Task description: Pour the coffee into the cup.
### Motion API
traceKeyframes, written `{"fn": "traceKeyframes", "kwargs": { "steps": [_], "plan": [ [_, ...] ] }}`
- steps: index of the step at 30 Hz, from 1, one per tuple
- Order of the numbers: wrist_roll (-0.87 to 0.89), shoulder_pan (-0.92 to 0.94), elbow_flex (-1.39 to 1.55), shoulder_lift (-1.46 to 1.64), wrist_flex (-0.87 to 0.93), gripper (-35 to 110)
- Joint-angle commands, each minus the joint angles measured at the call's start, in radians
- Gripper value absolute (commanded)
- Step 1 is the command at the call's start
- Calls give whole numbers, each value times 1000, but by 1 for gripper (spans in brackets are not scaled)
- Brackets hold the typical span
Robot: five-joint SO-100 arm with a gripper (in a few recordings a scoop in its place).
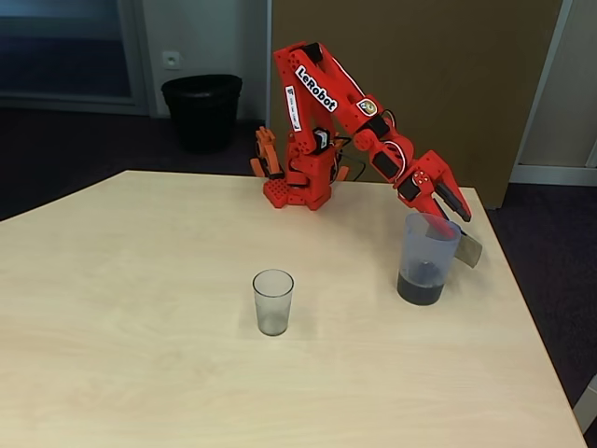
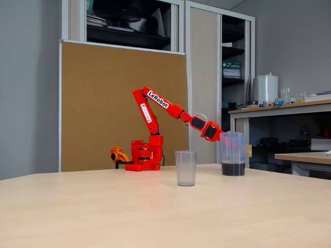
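Pale wood stretched beneath me, a broad table (image 1: 140,308) in an office with a brown pinboard panel (image 2: 119,103) behind my base and a black waste bin (image 1: 201,110) on the dark floor beyond the far edge. Shelves and desks with a white kettle-like container (image 2: 267,88) stood off to the right in a fixed view.

My red arm (image 1: 322,103) reached out from its base (image 1: 300,182) toward the right side of the table, bent down at the elbow. My gripper (image 1: 450,213) sat at the rim of the pitcher (image 1: 427,257), on its far right side where the cardboard-taped handle (image 1: 469,249) stuck out. The dark finger (image 1: 455,199) stood clear of that handle, with a gap between them, and my jaws were still part open.

The pitcher stood upright on the table, its spout rim toward the camera in a fixed view. The coffee (image 1: 420,287) filled only its bottom part, a dark band seen through the clear wall, level and settled.

The cup (image 1: 272,301) stood upright, well apart from the pitcher, to its left and nearer the camera in both fixed views. I could not tell what, if anything, was inside it.
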Motion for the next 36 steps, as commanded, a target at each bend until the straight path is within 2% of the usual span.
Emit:
{"fn": "traceKeyframes", "kwargs": {
  "steps": [1, 36],
  "plan": [
    [-14, 15, 25, -6, -78, 18],
    [-46, 150, 74, -91, -221, 17]
  ]
}}
